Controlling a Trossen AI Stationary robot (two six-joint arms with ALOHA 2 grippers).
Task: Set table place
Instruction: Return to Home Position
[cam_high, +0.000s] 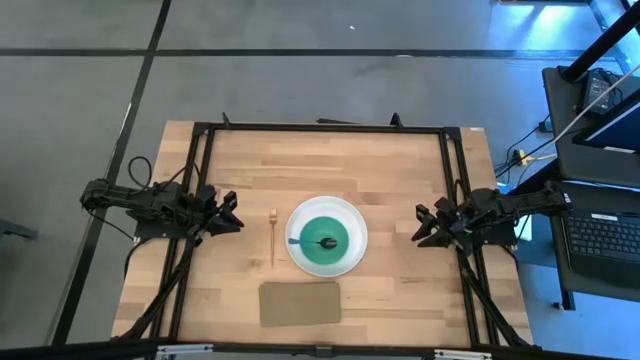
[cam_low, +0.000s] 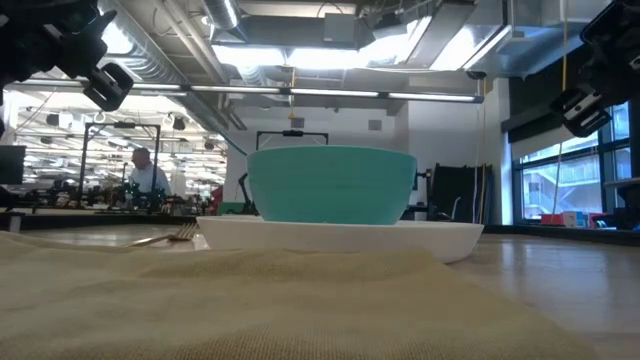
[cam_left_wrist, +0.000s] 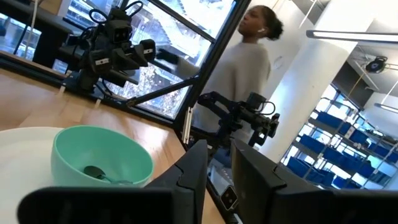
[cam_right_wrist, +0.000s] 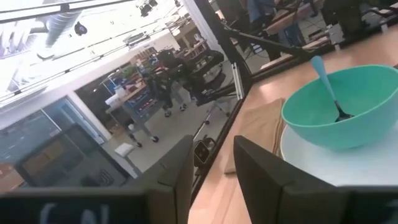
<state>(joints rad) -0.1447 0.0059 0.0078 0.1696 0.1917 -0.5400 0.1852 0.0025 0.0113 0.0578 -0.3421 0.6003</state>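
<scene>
A round white plate lies at the middle of the wooden table. A teal-green bowl stands on it. A spoon with a blue handle and a dark head lies in the bowl, its handle leaning on the rim. A thin pale fork lies flat on the table just left of the plate. My left gripper hovers nearly closed and empty left of the fork. My right gripper hovers open and empty right of the plate. Both point toward the plate.
A tan rectangular mat lies at the table's near edge, in front of the plate. A thin black frame runs along the table's edges. A person stands beyond the table in the left wrist view.
</scene>
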